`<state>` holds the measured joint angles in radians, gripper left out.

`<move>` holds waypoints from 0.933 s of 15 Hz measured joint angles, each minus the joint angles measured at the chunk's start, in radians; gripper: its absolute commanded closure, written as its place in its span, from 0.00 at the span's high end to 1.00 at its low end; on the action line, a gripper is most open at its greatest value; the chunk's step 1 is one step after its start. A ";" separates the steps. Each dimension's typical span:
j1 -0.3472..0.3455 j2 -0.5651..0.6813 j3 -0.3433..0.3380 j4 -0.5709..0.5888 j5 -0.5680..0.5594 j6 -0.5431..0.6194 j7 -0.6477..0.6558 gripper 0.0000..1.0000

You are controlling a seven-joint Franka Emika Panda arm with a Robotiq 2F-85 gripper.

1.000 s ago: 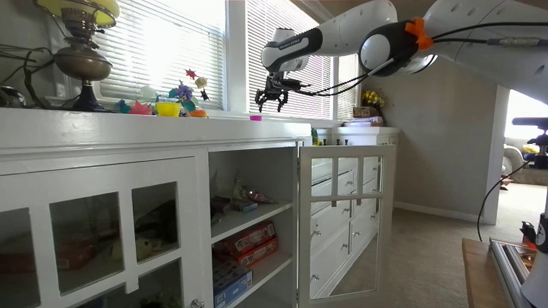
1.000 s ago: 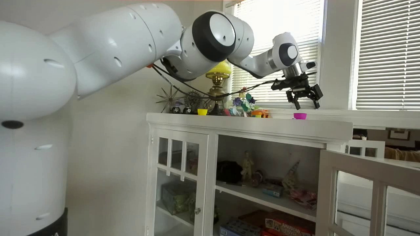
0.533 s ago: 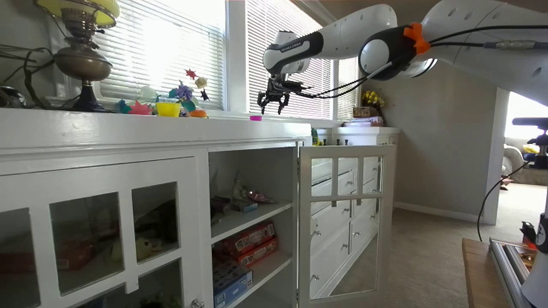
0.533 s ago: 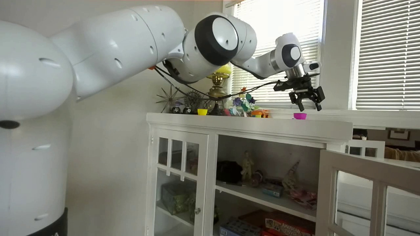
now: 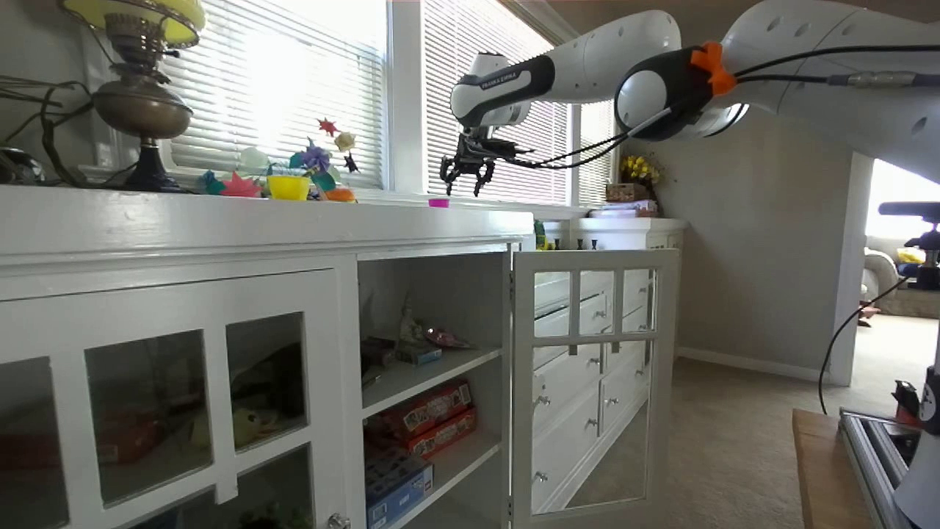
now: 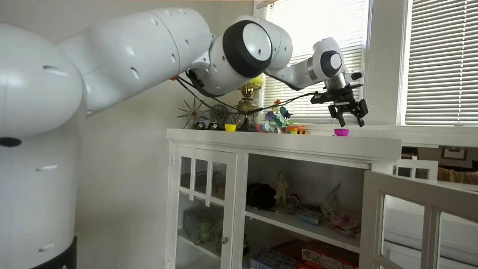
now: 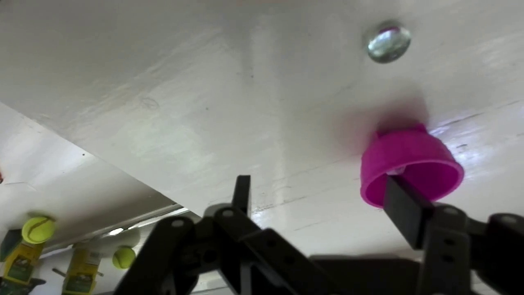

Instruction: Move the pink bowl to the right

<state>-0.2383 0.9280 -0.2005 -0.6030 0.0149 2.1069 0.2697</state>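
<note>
The pink bowl (image 5: 438, 203) is small and bright magenta. It stands upright on the white cabinet top (image 5: 279, 220) near its open-door end, and also shows in an exterior view (image 6: 341, 132). In the wrist view the bowl (image 7: 405, 147) is right of the middle. My gripper (image 7: 318, 179) is open and empty, its fingers wide apart. The right finger (image 7: 407, 211) covers part of the bowl's rim in that view; the left finger (image 7: 241, 192) is over bare white surface. Both exterior views show the gripper (image 5: 463, 193) (image 6: 351, 125) just above the bowl, a small gap apart, and off to one side.
A clear glass bead (image 7: 388, 43) lies near the bowl. A yellow cup (image 5: 288, 187), colourful flower toys (image 5: 314, 158) and an oil lamp (image 5: 143, 110) stand along the top. The window blinds (image 6: 440, 63) are behind. A cabinet door (image 5: 595, 389) stands open below.
The gripper has come down slightly and, in an exterior view, moved a little to the right, then slightly back. The bowl has not moved.
</note>
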 measured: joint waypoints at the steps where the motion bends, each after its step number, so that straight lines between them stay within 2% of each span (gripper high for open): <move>1: -0.001 0.005 0.001 0.006 0.000 0.000 0.000 0.78; 4: -0.003 0.015 0.001 0.016 0.000 0.000 0.005 0.80; 14: -0.007 0.034 0.003 0.044 0.000 0.000 0.013 0.76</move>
<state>-0.2454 0.9619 -0.1972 -0.5586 0.0149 2.1072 0.2827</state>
